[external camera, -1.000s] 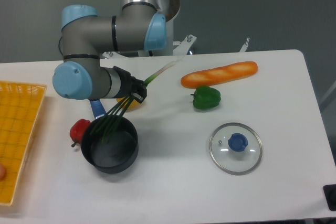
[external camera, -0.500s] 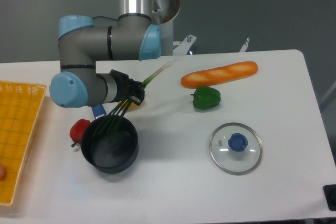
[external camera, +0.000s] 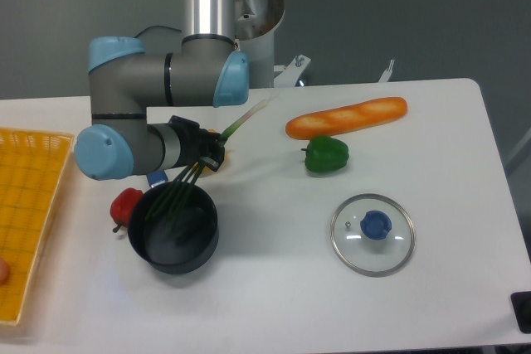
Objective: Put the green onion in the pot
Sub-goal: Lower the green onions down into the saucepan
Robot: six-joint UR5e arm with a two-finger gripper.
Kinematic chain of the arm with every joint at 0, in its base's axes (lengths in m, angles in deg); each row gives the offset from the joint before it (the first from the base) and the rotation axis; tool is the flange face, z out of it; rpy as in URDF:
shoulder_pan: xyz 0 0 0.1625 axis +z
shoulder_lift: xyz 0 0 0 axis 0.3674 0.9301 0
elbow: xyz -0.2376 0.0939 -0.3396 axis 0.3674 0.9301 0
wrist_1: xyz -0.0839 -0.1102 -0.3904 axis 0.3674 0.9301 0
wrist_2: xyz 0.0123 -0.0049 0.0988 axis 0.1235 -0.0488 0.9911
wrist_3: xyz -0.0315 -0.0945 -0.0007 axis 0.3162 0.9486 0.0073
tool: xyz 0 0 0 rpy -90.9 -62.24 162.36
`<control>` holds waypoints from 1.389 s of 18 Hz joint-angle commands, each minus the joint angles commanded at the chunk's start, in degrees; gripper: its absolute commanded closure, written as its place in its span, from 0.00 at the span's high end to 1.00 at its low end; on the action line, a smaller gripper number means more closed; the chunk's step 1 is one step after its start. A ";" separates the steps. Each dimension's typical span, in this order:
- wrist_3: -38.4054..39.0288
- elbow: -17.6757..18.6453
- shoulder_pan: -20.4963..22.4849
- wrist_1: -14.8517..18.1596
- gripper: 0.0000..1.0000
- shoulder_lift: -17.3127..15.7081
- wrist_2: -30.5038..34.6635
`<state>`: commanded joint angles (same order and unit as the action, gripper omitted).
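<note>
Your green onion point(external camera: 236, 126) runs at a slant, pale end up toward the arm's base, dark leaves trailing down into the pot point(external camera: 174, 230) over its far rim. The gripper point(external camera: 207, 153) is clamped on the stalk about midway, just above the pot. The pot's blue handle point(external camera: 154, 178) pokes out beneath the wrist. A red pepper point(external camera: 125, 205) touches the pot's left side. Further right you have a baguette point(external camera: 347, 116), a green bell pepper point(external camera: 325, 155) and a glass lid point(external camera: 372, 234); a yellow basket point(external camera: 29, 205) sits far left.
</note>
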<state>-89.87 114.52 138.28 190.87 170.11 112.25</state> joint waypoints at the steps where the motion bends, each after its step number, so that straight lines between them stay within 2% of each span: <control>1: 0.18 -0.53 -0.18 0.09 0.00 0.70 0.35; 18: 3.08 -2.11 -1.32 0.35 0.00 3.52 1.58; 25: 5.89 -2.38 -1.41 0.09 0.00 4.67 -0.87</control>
<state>-83.98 112.14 136.87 190.96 174.78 111.38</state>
